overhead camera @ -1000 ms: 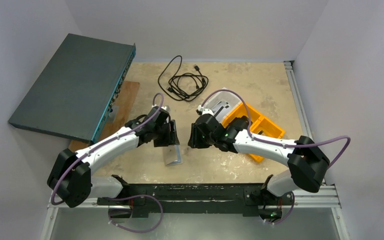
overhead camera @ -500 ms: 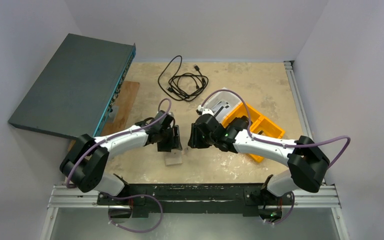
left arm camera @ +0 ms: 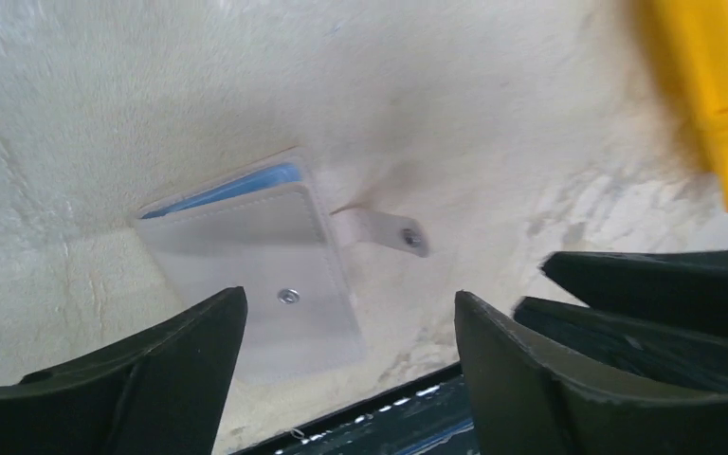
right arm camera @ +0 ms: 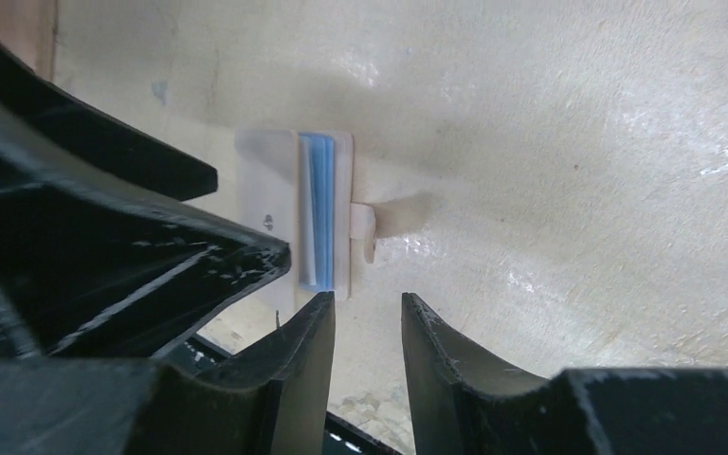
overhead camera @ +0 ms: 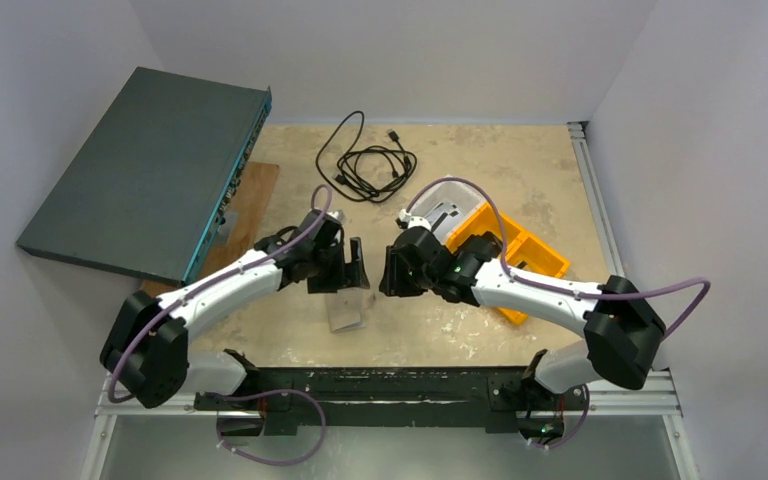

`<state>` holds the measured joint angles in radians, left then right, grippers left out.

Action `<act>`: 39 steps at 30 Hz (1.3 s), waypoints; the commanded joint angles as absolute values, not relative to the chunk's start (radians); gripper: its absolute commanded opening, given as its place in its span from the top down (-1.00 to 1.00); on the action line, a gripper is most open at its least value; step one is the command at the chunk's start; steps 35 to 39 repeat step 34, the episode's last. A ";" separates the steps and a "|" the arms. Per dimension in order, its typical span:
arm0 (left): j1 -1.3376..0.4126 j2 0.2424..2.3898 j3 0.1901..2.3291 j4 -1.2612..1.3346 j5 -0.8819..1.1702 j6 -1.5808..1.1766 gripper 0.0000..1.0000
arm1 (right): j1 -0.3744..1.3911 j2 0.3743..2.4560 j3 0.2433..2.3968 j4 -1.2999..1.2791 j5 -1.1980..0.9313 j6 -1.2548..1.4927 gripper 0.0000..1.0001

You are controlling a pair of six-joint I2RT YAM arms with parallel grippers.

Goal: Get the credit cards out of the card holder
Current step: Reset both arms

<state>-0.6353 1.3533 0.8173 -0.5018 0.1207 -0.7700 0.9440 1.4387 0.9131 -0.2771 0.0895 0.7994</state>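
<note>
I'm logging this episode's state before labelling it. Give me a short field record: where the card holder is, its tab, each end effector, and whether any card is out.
card holder: folded, lying flat on the table between the arms
closure tab: unsnapped, sticking out sideways
inside: blue edge shows along one side
left end effector: open, above the holder, holding nothing
right end effector: narrowly open, above the table, holding nothing
cards out: none seen

Matt leather-look card holder [left arm camera: 261, 265]; metal snap; rough table [overhead camera: 520, 170].
</note>
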 commanded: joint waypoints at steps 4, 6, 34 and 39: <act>-0.637 1.190 1.013 -0.647 0.042 -0.667 -1.00 | 0.923 1.320 0.994 -0.291 0.163 0.788 0.22; -0.637 1.155 1.047 -0.672 0.022 -0.649 -1.00 | 0.918 1.293 1.006 -0.290 0.182 0.781 0.05; -0.636 0.980 1.182 -0.867 -0.184 -0.573 -1.00 | 0.904 1.103 1.029 -0.244 0.324 0.728 -0.97; -0.636 0.980 1.182 -0.867 -0.184 -0.573 -1.00 | 0.904 1.103 1.029 -0.244 0.324 0.728 -0.97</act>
